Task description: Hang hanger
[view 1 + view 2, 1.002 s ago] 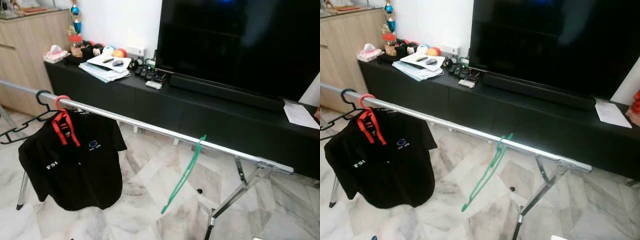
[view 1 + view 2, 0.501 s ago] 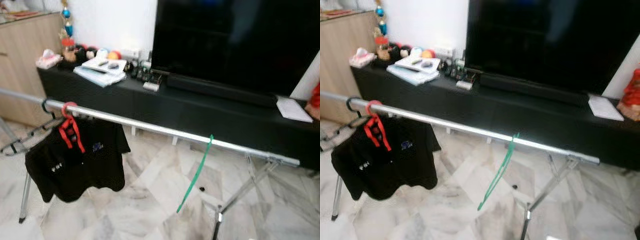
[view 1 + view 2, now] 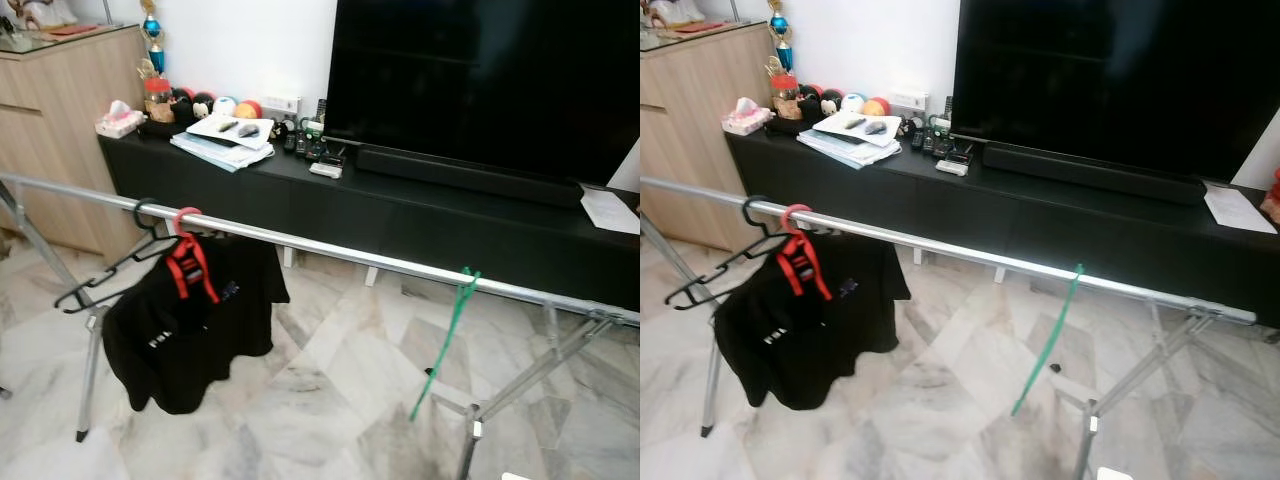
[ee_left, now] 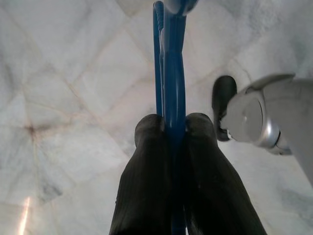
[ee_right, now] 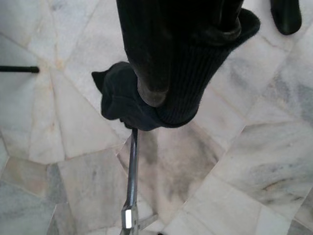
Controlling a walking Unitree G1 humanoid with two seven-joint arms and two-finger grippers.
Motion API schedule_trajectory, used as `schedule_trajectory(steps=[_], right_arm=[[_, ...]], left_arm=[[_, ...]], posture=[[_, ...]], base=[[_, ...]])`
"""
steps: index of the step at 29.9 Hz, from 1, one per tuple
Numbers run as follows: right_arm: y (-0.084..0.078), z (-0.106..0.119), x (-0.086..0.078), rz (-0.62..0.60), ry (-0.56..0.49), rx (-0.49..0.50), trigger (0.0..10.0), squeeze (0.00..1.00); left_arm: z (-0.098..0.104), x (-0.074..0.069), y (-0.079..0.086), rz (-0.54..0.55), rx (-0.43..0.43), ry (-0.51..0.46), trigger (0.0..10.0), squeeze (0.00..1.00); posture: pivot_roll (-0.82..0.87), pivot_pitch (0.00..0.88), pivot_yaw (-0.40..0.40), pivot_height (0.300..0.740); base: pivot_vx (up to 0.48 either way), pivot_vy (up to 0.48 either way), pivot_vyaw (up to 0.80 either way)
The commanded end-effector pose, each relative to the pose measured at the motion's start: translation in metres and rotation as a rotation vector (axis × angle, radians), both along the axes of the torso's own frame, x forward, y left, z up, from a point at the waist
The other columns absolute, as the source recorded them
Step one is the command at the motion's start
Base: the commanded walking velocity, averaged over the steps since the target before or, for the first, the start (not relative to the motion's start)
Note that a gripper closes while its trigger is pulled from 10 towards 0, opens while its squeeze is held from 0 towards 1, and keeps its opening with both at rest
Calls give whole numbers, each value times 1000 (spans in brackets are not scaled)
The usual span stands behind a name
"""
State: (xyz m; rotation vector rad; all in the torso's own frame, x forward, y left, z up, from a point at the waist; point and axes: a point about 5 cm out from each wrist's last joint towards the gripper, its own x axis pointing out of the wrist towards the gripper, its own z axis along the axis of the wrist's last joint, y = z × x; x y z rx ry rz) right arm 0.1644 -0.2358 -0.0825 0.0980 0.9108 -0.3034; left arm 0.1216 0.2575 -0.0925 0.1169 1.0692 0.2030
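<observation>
In the left wrist view my left gripper is shut on a blue hanger, which runs out from between the two black fingers over the marble floor. A long silver rail of a clothes rack crosses in front of me. On it hang a thin green hanger towards the right, and at the left a black shirt on a red hanger beside a bare black hanger. My right gripper points down at the floor, its fingers holding a dark piece of cloth.
Behind the rail stands a low black TV console with a large TV, papers and small items. A wooden cabinet is at the left. Rack legs spread on the floor at the right. A silver robot part is near my left gripper.
The whole picture has shifted, so the camera has moved: the rack now sits further right and shows more of its left end. The hung things stay in place on the rail.
</observation>
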Motion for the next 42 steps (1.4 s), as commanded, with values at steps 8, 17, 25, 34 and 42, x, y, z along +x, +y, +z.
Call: schedule_trajectory(steps=[8, 17, 25, 34, 42], right_arm=[[-6, 2, 1, -9, -13, -16, 10000, 0], [-6, 3, 1, -10, -14, -15, 10000, 0], [-6, 3, 2, -9, -14, -15, 10000, 0], [-6, 3, 2, -10, -15, -15, 10000, 0], [-6, 3, 2, -10, -14, -16, 10000, 0]], left_arm=[[-1, 1, -4, -19, -3, 2, 10000, 0], [-1, 3, -6, -20, -6, -1, 10000, 0], [-1, 3, -6, -16, -7, -1, 10000, 0], [-1, 1, -4, -17, -5, 4, 10000, 0], [-1, -1, -3, -15, -4, 5, 10000, 0]], posture=[[76, 0, -67, 740], [75, 0, -67, 740], [74, 0, -68, 740], [73, 0, -66, 740], [73, 0, -68, 740]], base=[[0, 301, 0], [0, 302, 0], [0, 333, 0], [0, 365, 0], [0, 367, 0]])
